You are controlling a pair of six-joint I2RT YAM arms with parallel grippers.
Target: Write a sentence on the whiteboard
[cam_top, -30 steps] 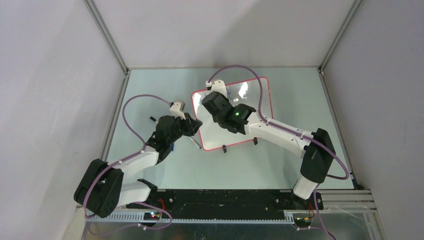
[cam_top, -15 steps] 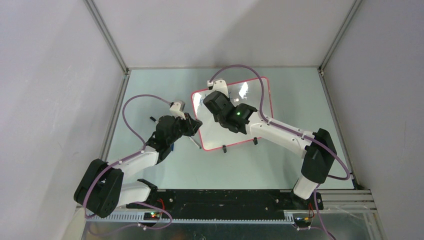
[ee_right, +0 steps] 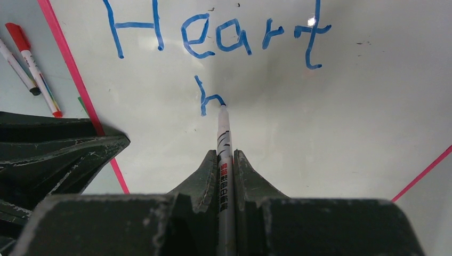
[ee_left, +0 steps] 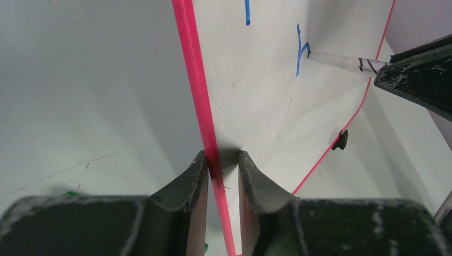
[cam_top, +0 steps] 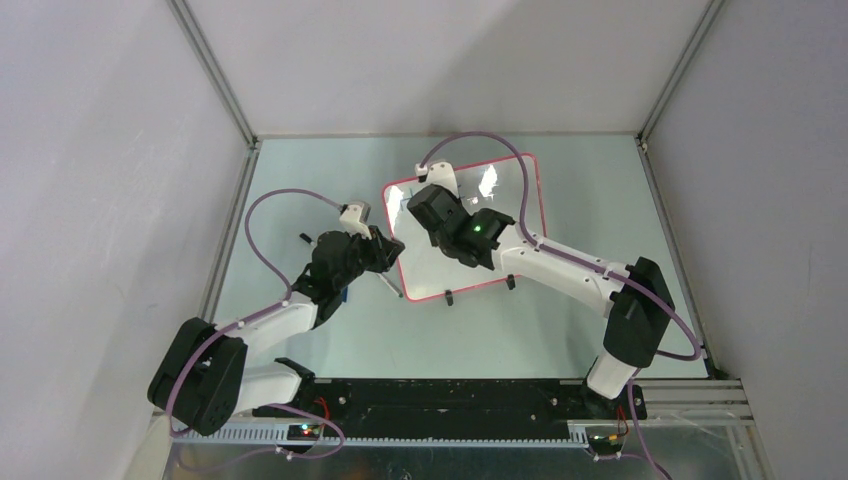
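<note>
The small glossy whiteboard [cam_top: 515,205] with thin red rounded frame is found on the pale green table [cam_top: 300,170], toward the far middle, turned slightly askew to the table edges. Its two little black feet [cam_top: 449,297] are set on the edge facing the arm bases. Table surface is seen between the board's right edge and the right-hand wall, and a narrower band between the feet and the bases. The far right corner is near the table's back edge. The left edge of the board [ee_left: 266,117] is taken between the fingers [ee_left: 194,176] of the left gripper [ee_left: 223,165], which are closed to a narrow gap with the red frame pinched between them. The right gripper [ee_right: 225,157] is fully closed on a slim white marker with black and red print [ee_right: 224,141], gripped along its barrel. The marker's long axis runs straight out from the fingers, tip forward and resting on the board at the end of a blue stroke. The blue handwritten sentence [ee_right: 218,40] so far reads "Heart" on one line, with a single "h" [ee_right: 205,96] below it. In the right wrist view the lines run left to right. In the left wrist view the same marker [ee_left: 341,62] is seen coming in from the right to the "h" [ee_left: 301,56]. Two loose pens, one red-capped [ee_right: 33,69] and one black-tipped [ee_right: 18,69], lie on the table just beyond the frame's left edge, parallel to it.
</note>
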